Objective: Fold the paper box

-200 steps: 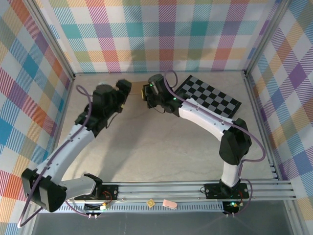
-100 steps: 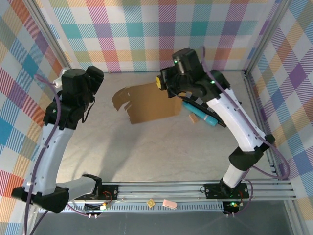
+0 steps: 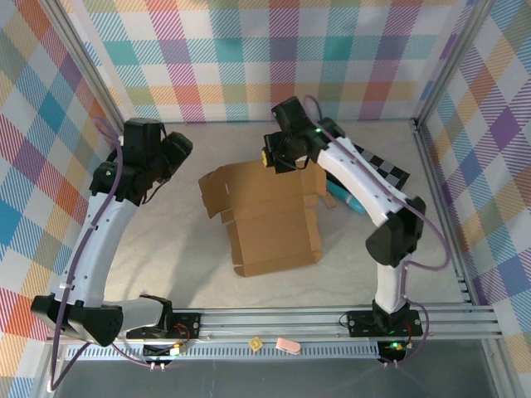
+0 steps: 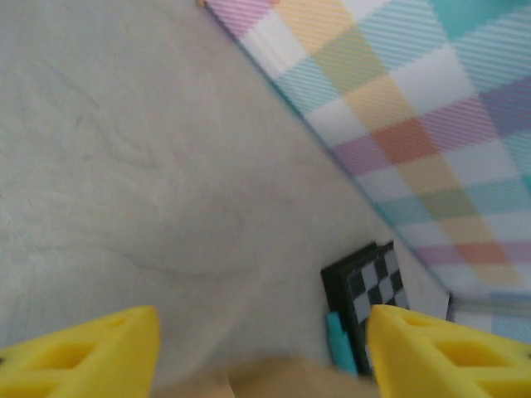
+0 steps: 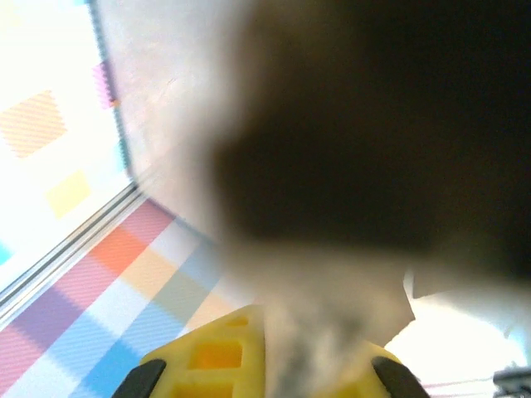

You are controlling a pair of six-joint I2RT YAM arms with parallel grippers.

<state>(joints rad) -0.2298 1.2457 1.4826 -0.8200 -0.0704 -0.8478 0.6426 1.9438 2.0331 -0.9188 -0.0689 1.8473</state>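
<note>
Found the paper box point(image 3: 270, 220) opened out near the middle of the table point(image 3: 166, 249), with its far edge at the right gripper point(image 3: 275, 162) and its near flap reaching toward the arm bases. Saw that gripper pressed together on the far edge, pinching the cardboard. In the right wrist view, made out a blurred pale sheet running down between the yellow fingers point(image 5: 207, 356) under a dark, out-of-focus mass. Saw the left gripper point(image 3: 184, 149) off the box's left corner, close to it but apart. From its wrist camera, saw the yellow fingers point(image 4: 91, 348) spread wide with nothing clamped, and a brown blur of cardboard low between them. Noted a checkered board point(image 3: 388, 172) at the back right, mostly hidden behind the right arm, with a teal pen point(image 3: 342, 197) just beside the box's right flap. Caught the same board point(image 4: 375, 286) and pen point(image 4: 336, 342) in the left wrist view. Half a second before, had seen the sheet shorter, nearer the back wall, under a higher right gripper, and has since come down and forward with more panels laid out. A full second before, had seen both grippers close together at the back centre, the board in plain sight and the box barely visible. Since then, left gripper drawn back to the left.
</note>
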